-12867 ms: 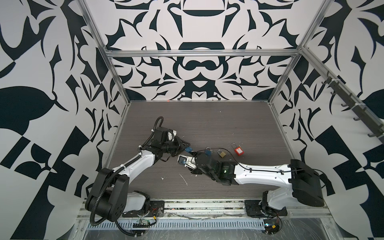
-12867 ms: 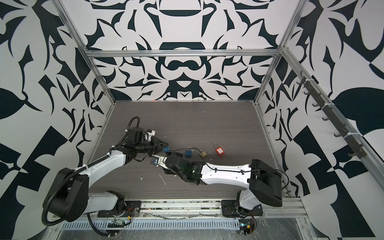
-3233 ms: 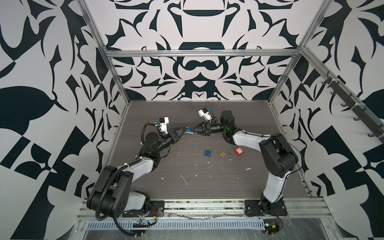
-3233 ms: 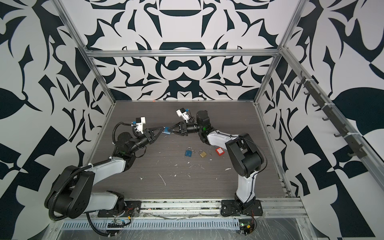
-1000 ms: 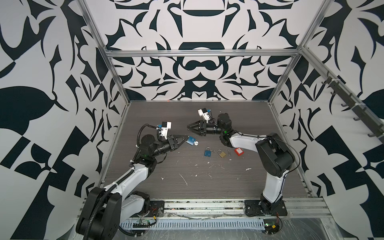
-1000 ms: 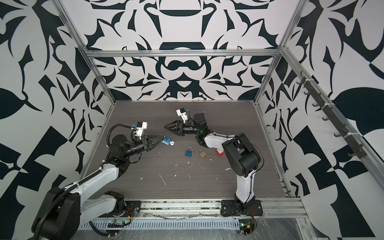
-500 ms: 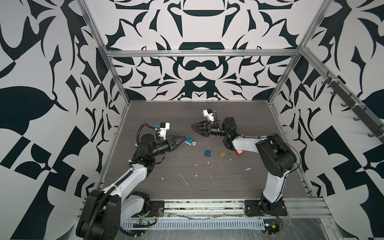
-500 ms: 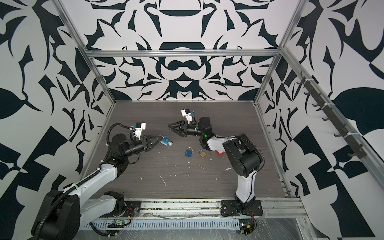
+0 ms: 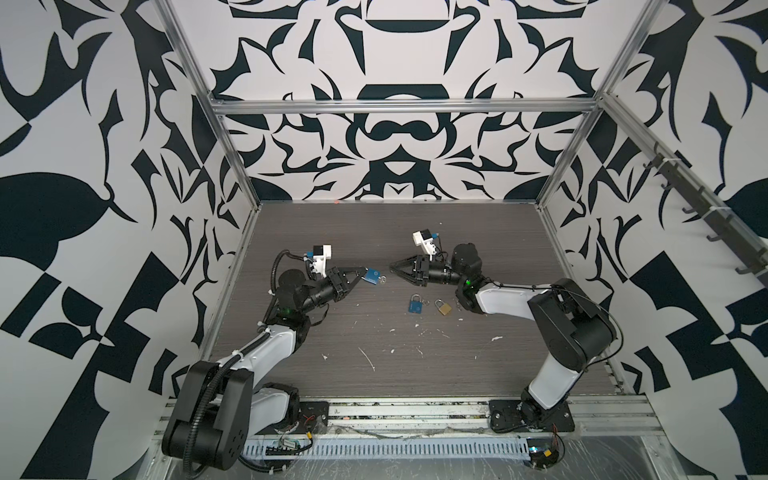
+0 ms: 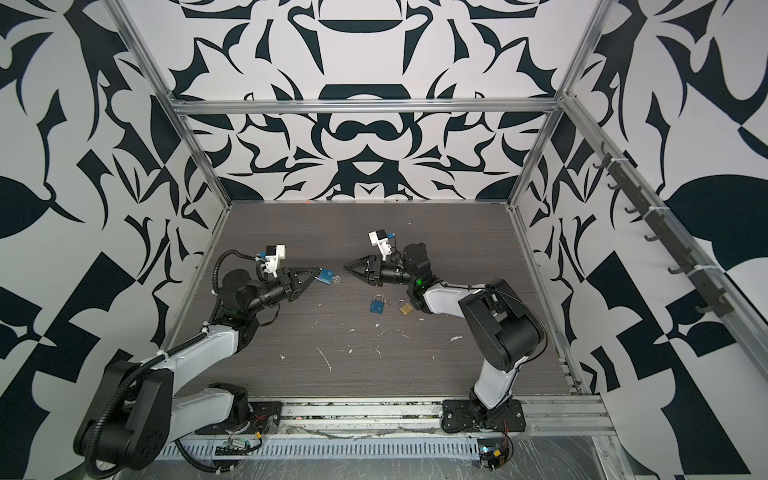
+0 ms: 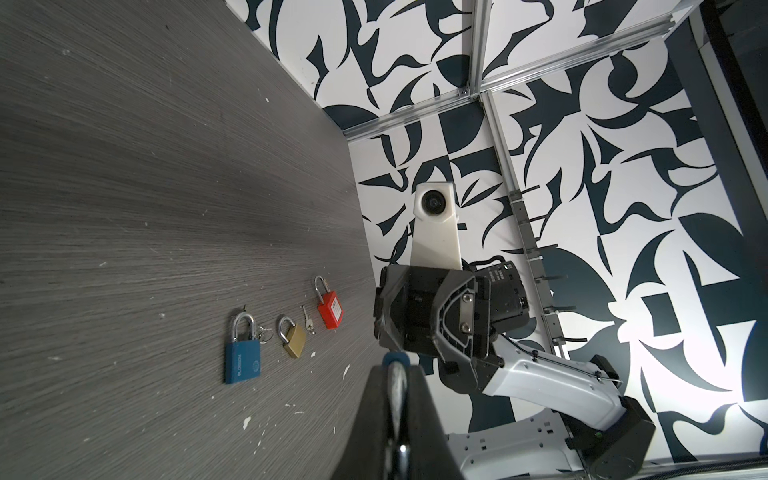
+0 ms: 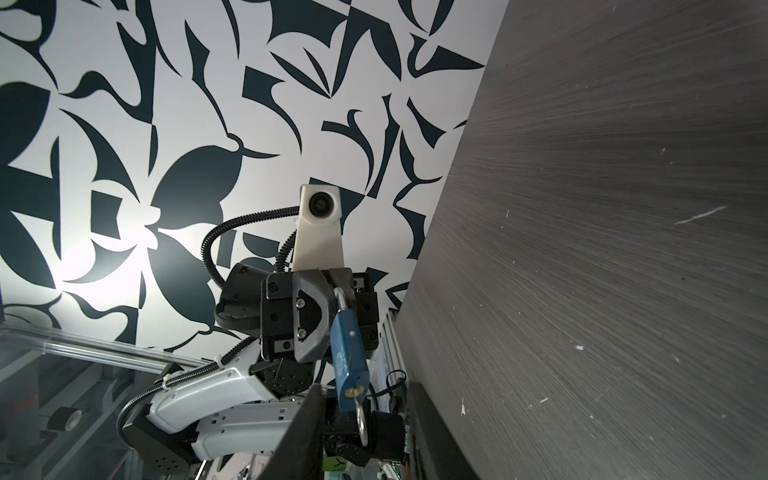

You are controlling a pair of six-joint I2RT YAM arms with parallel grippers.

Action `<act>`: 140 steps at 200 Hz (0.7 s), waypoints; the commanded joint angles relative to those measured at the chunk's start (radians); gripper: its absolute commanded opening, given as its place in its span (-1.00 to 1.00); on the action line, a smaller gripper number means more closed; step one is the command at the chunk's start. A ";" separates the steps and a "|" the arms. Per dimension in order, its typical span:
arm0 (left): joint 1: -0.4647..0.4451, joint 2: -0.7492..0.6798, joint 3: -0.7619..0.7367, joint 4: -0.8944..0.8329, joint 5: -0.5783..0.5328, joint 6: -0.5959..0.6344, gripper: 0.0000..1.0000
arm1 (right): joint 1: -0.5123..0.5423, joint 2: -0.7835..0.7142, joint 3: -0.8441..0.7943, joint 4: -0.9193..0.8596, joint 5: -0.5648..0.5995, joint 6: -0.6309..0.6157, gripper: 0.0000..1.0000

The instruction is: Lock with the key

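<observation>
Now the left hand (image 9: 362, 272) is clamping the blue padlock (image 9: 372, 276) by its shackle (image 12: 341, 298) above the counter (image 9: 415, 232). The right hand (image 9: 393, 269), jaws parted, is facing the key (image 12: 355, 391): pinch it squarely, then turn.

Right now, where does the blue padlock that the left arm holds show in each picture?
In a top view: blue padlock, left of centre, held in the air.
In a top view: the same place.
Left wrist: a blue sliver between the fingers.
Right wrist: lower middle, key in it.
Shared landmark: the left gripper clamping its metal loop.
</observation>
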 commanded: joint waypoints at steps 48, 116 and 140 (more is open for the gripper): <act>0.006 0.039 -0.016 0.180 -0.018 -0.067 -1.00 | 0.035 0.039 0.013 0.169 -0.028 0.059 -0.39; 0.005 0.115 -0.036 0.283 -0.023 -0.114 -1.00 | 0.062 0.065 0.032 0.210 -0.028 0.085 -0.63; 0.006 0.136 -0.041 0.327 -0.017 -0.136 -1.00 | 0.062 0.073 0.041 0.213 -0.028 0.088 -0.67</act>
